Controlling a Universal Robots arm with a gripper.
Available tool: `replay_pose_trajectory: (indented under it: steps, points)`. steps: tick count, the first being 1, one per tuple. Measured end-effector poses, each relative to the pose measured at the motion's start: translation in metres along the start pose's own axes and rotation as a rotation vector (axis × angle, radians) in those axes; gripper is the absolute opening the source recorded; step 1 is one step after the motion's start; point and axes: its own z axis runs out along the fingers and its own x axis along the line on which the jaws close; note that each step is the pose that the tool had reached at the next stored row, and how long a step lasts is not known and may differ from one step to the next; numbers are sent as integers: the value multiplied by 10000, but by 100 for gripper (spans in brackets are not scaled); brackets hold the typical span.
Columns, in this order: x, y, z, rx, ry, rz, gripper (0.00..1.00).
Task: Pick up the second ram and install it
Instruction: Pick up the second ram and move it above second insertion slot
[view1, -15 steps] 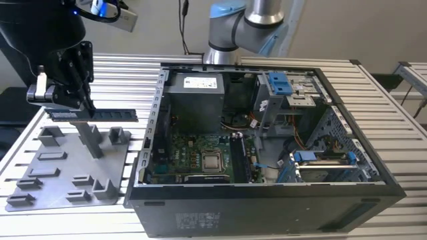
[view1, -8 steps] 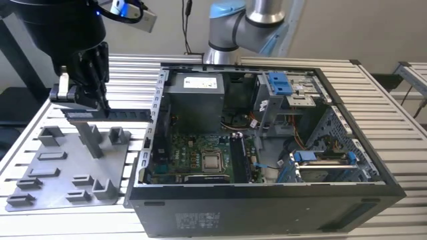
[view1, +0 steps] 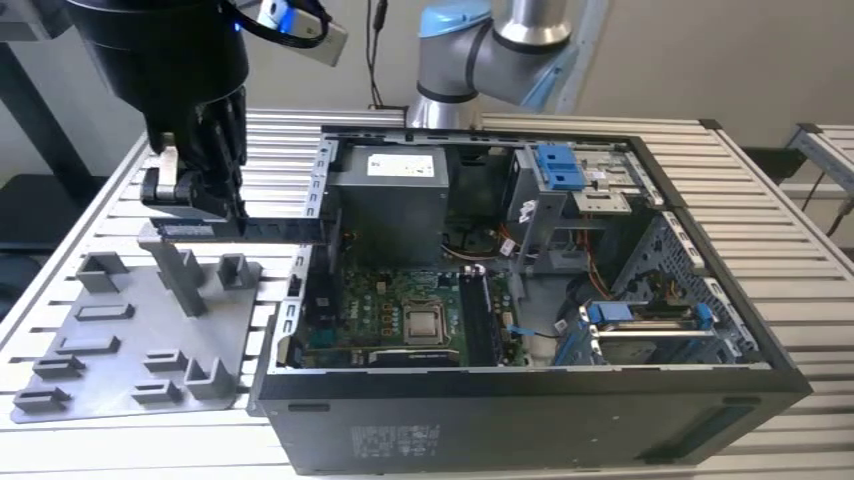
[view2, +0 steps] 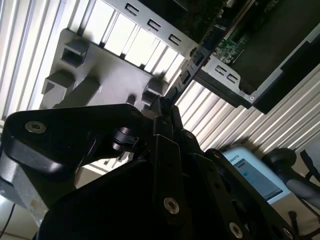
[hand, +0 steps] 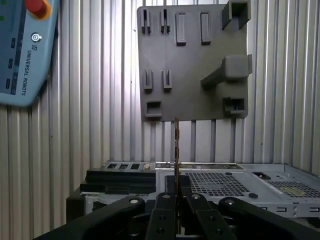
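**Now: second ram lifted clear, gripped for the slot**

Your black claw (view1: 198, 212) is pinching the long, thin, dark blue-green second ram (view1: 274, 230) near its middle. It hangs level and on edge above the slatted metal table (view1: 280, 135), between the grey plastic holder plate (view1: 134, 330) and the open black computer case (view1: 534, 420), probably to match the slot.

Bright, even light; glare whitens the table (view2: 20, 50)
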Motion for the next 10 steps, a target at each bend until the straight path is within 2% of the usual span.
replay_pose_trajectory:
  steps: [10]
  points:
    - [-1,-258,-7,-3,0,0,14]
